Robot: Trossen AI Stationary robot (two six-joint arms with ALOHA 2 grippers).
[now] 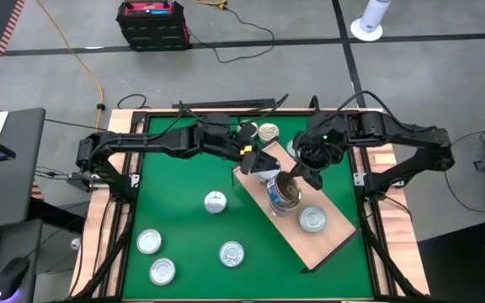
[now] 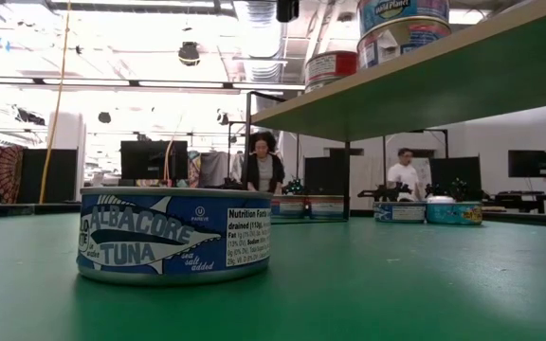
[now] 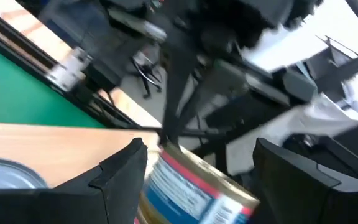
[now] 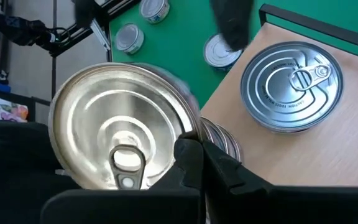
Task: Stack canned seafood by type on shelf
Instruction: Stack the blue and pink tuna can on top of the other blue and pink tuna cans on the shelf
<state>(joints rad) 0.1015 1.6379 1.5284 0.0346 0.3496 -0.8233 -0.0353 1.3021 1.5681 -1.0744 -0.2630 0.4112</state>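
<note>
The light-wood shelf [image 1: 331, 244] lies slantwise on the green mat's right half. A stack of tins [image 1: 282, 202] and a single silver-lidded tin [image 1: 312, 220] stand on it. My right gripper [image 1: 297, 178] is shut on a tilted tin [image 4: 123, 124] just above the stack. My left gripper [image 1: 263, 164] is open at the shelf's far end. Beyond its fingertips is a tilted tin with a blue and red label [image 3: 194, 193]. Several more tins rest flat on the mat, among them one with an albacore label [image 2: 173, 237]. My right gripper holds the tilted tin by its rim [image 4: 182, 134], one finger [image 4: 197, 165] against the side wall beside the pull-tab lid; the other finger is right beside the first. The tin is tipped, lid toward the wrist camera, over the stack's top tin [image 4: 222, 140]. My left gripper: I cannot tell whether its fingers touch the labelled tin beyond them.
Loose tins lie on the mat at the near left [image 1: 149, 242], [image 1: 162, 271], in the middle [image 1: 215, 202], [image 1: 231, 253], and near the far edge [image 1: 268, 131]. The two arms crowd together over the shelf's far end. People stand in the room beyond the table [image 2: 263, 161].
</note>
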